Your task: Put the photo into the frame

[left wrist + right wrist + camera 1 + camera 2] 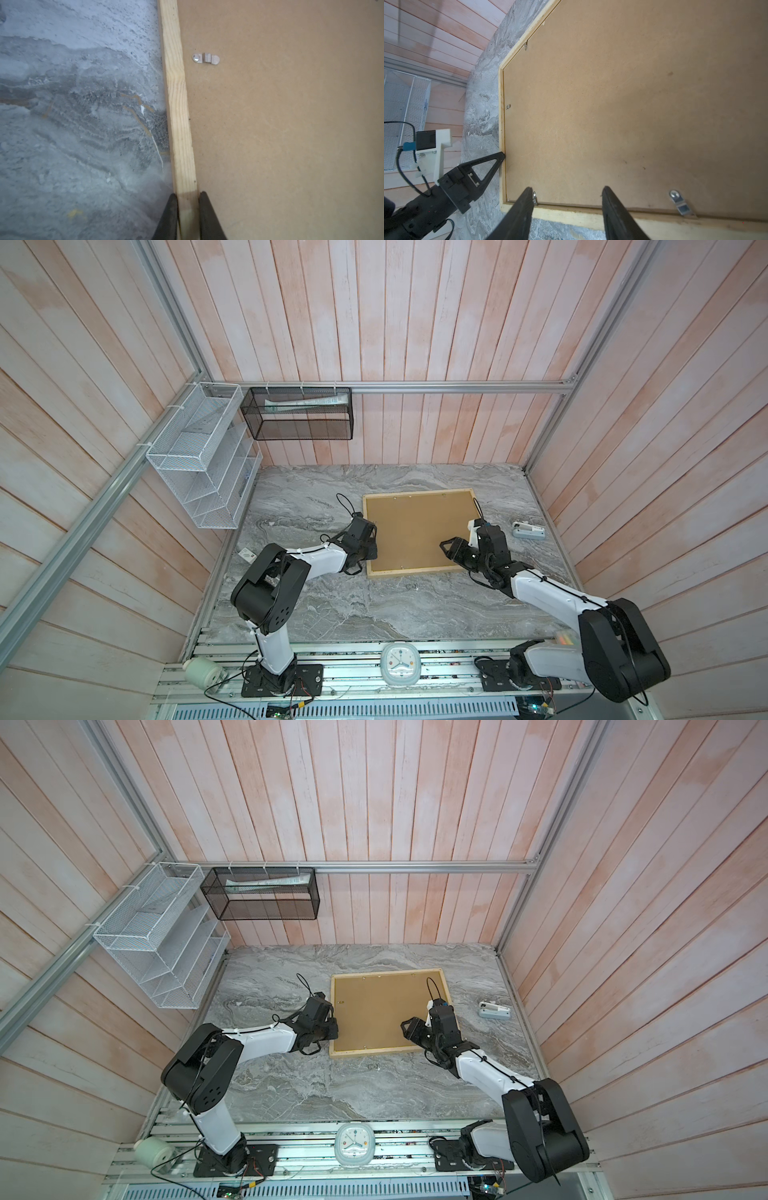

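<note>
The frame (pixel 415 571) (pixel 374 1051) lies face down in the middle of the marble table, pale wood strips around a plain brown backing board (pixel 419 529) (pixel 386 1006). The photo is out of view. My left gripper (pixel 371 551) (pixel 332 1029) is shut on the frame's left strip (pixel 176 104), one finger on each side of the wood (pixel 188 194). My right gripper (pixel 455 556) (pixel 409 1029) (pixel 568 190) hangs open over the board just inside the near strip (pixel 571 216), nothing between its fingers. One of its fingers (pixel 527 199) is beside a small metal clip (pixel 535 197).
More metal clips (pixel 205 58) and a hanger tab (pixel 680 204) sit on the board. A small white device (pixel 528 530) lies right of the frame, a card (pixel 248 554) to its left. A white wire rack (pixel 203 464), a black mesh basket (pixel 297 414) and a clock (pixel 401 664) border the table.
</note>
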`<action>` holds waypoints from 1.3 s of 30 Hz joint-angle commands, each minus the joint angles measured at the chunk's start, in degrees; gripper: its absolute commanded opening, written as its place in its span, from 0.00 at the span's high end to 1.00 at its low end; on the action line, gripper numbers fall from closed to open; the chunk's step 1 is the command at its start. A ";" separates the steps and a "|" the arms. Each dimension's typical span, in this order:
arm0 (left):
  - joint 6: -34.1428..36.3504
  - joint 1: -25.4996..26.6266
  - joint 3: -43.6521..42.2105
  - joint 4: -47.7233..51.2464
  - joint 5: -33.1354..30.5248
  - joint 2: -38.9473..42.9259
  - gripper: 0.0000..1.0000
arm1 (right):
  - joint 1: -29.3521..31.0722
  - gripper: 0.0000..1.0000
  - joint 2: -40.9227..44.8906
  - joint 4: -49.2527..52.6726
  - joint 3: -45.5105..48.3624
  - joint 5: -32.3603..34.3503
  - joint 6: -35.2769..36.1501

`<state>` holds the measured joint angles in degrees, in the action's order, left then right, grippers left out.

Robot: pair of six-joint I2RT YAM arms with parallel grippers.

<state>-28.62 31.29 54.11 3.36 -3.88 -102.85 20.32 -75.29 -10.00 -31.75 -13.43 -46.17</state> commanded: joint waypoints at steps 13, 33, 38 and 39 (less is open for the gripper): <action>6.15 0.00 -5.81 4.94 7.46 4.06 0.88 | 2.10 0.46 -16.89 -2.30 -13.09 -7.48 5.16; 4.58 0.00 -3.67 4.46 4.67 3.03 0.72 | 13.30 0.58 -34.14 -4.31 -26.88 -9.43 4.98; 4.30 0.00 -4.17 4.77 5.19 3.28 0.82 | 15.26 0.62 -36.93 -4.76 -29.04 -10.00 4.47; 4.29 0.00 -4.46 4.87 5.22 3.56 0.83 | 15.50 0.63 -37.49 -4.81 -29.34 -10.20 4.43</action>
<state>-24.86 31.09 49.74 6.70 1.02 -98.26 35.07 -111.00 -13.85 -59.44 -22.70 -41.89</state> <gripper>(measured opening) 0.184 0.377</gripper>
